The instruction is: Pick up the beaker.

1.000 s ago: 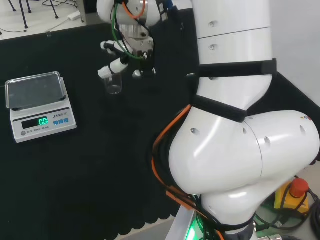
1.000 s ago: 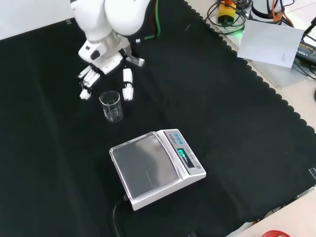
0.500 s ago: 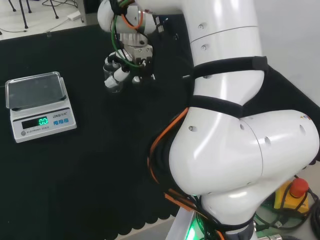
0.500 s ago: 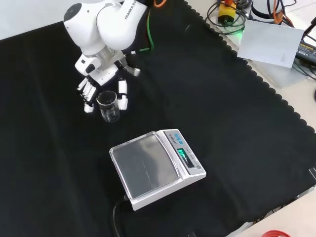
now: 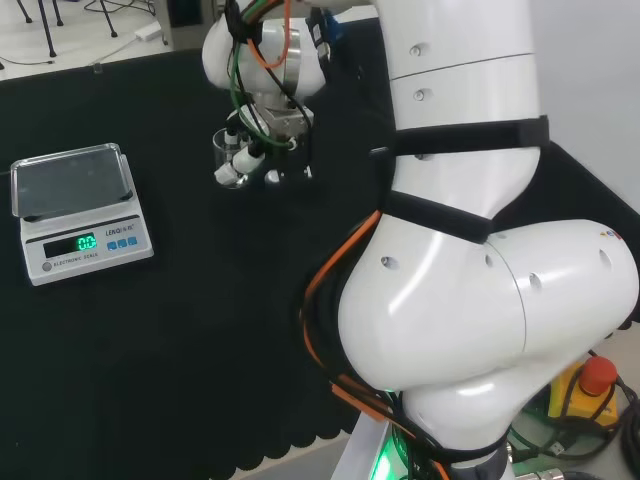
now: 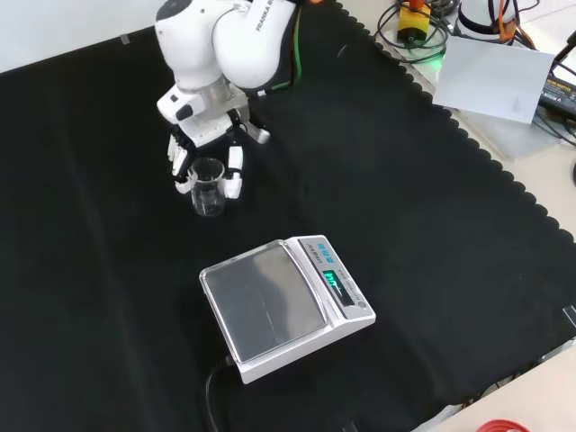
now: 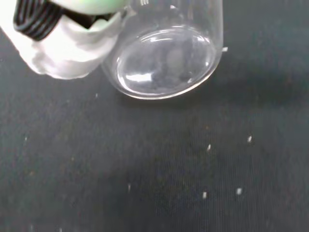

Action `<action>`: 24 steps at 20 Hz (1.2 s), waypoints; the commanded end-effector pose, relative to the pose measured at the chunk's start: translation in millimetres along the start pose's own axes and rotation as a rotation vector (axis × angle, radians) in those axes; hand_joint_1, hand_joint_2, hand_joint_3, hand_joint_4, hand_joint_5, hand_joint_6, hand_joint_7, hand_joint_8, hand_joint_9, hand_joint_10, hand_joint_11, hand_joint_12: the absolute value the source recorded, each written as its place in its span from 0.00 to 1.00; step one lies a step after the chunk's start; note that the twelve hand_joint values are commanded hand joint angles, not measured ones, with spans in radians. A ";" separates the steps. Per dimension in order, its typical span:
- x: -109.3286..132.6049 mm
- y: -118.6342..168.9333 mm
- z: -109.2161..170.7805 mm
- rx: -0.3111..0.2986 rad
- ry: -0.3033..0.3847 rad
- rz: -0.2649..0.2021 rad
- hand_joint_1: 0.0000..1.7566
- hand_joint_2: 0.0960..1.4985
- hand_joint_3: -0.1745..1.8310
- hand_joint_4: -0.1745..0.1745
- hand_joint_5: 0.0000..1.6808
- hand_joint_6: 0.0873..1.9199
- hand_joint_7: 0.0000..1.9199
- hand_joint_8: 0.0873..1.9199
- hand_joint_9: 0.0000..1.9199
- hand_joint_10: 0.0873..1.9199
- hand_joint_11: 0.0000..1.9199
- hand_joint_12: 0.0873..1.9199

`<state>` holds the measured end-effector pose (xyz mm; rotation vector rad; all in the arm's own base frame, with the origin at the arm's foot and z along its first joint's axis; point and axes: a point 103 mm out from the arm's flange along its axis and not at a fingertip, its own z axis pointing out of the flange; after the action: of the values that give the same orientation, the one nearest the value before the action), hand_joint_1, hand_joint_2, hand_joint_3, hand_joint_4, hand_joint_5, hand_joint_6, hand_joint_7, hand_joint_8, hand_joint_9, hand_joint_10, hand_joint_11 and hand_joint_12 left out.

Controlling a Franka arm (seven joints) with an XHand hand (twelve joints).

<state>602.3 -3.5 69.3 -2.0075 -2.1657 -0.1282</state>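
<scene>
Arm (image 6: 229,40) reaching down from the front view's top, wrist bent over the tabletop (image 6: 405,207). Hand (image 6: 205,144) lowered, fingers (image 6: 234,171) curled downward, closed on both sides of the beaker (image 6: 208,187).

**Print on the scale and the arm, partly legible**

You find a lit green display (image 5: 87,242) on the front panel of the scale (image 6: 270,310), left in the head view, with small print beside it. Dark lettering (image 6: 256,13) runs along the arm's white link (image 6: 236,43). You can read only some of it reliably.

Clear beaker (image 6: 208,187), white-and-black robot hand (image 6: 205,155), black cloth (image 6: 405,216).
</scene>
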 end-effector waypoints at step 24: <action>219.9 72.3 -69.7 -0.060 -0.015 -0.390 0.63 0.43 0.41 1.00 0.70 0.41 0.61 0.49 0.69 0.25 0.51 0.57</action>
<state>667.3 105.0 177.1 -1.8111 -2.4551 -0.2654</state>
